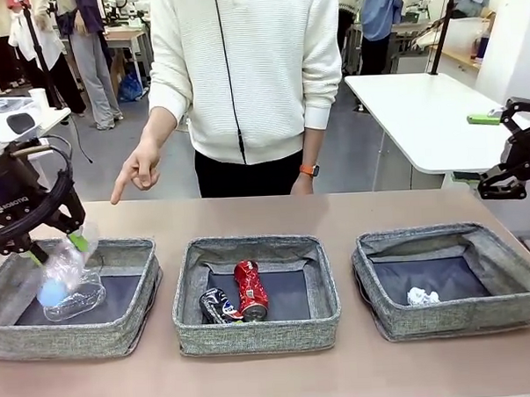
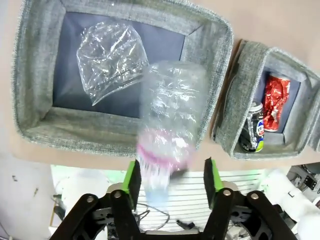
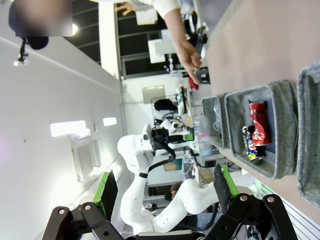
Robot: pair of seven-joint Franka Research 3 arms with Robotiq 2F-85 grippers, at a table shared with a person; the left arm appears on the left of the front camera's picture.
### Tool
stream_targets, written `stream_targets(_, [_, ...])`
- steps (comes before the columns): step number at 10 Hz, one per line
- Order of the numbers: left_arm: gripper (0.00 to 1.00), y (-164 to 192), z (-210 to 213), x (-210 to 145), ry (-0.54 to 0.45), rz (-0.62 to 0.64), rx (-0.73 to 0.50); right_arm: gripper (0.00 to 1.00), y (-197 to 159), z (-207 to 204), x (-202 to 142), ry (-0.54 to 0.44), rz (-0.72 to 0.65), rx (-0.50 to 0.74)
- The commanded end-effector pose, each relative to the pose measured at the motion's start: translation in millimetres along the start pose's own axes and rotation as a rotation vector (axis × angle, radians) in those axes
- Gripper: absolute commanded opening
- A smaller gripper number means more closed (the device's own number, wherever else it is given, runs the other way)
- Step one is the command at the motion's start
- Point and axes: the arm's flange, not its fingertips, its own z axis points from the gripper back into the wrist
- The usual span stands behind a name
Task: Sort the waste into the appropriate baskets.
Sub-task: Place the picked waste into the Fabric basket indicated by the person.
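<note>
My left gripper point(image 1: 56, 247) point(image 2: 171, 175) hangs over the left basket point(image 1: 118, 253) point(image 2: 40, 130) with its jaws apart. A clear plastic bottle point(image 1: 65, 264) point(image 2: 170, 115) shows blurred between the fingers, with a gap on one side. Below it a crumpled clear plastic bag lies in that basket. The middle basket point(image 1: 253, 335) holds a red can point(image 1: 250, 289) point(image 2: 275, 102) and a dark can point(image 1: 219, 304) point(image 2: 254, 127). A white paper ball point(image 1: 421, 295) lies in the right basket point(image 1: 455, 318). My right gripper point(image 1: 483, 149) point(image 3: 165, 187) is open and empty, raised at the far right.
A person in a white sweater stands across the table, one hand point(image 1: 141, 173) pointing down toward the left basket. A white table point(image 1: 420, 113) stands behind at the right. Bare brown tabletop runs in front of and behind the baskets.
</note>
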Motion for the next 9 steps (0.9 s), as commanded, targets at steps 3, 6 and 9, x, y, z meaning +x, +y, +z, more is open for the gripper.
stream_targets(3, [1.0,-2,4,4,-0.032,0.023,-0.045,1.0,3,1,0,0.0,0.004,0.014])
stream_targets(6, [1.0,-6,11,5,0.015,-0.041,-0.216,1.0,3,1,0,0.0,0.004,0.014])
stream_targets(9, [1.0,22,36,17,0.307,-0.17,-0.873,1.0,3,1,0,0.0,0.004,0.014])
